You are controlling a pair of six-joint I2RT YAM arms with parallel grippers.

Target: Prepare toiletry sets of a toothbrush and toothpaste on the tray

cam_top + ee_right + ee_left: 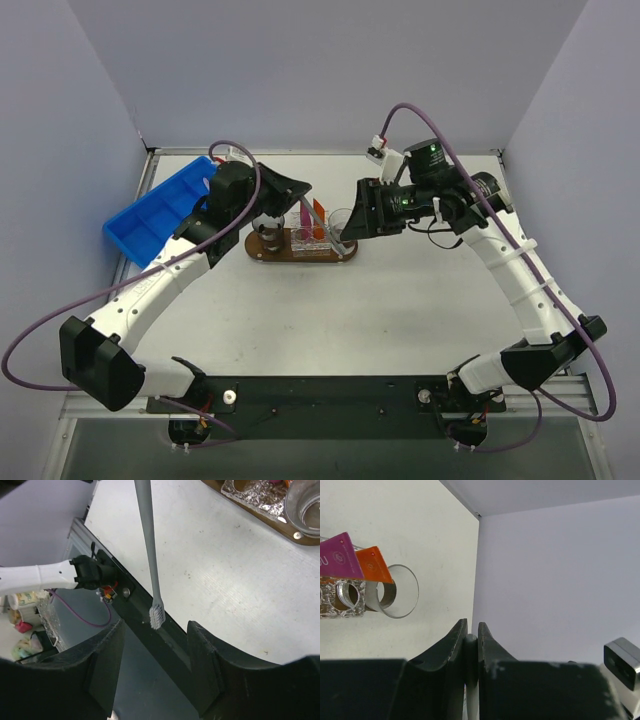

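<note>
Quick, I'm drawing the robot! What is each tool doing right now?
Left tool: closed on the grey toothbrush.
Right tool: open, holding nothing.

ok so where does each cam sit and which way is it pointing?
Top: above and behind the arms, looking down on the table; both arms and bases show.
Left wrist: looks past the left gripper, pinching the toothbrush, at a glass, toothpaste and wall.
Right wrist: looks down past the open right gripper at the toothbrush head, table and base rail.
Shared: both wrists show the toothbrush; top and right wrist show the tray.
</note>
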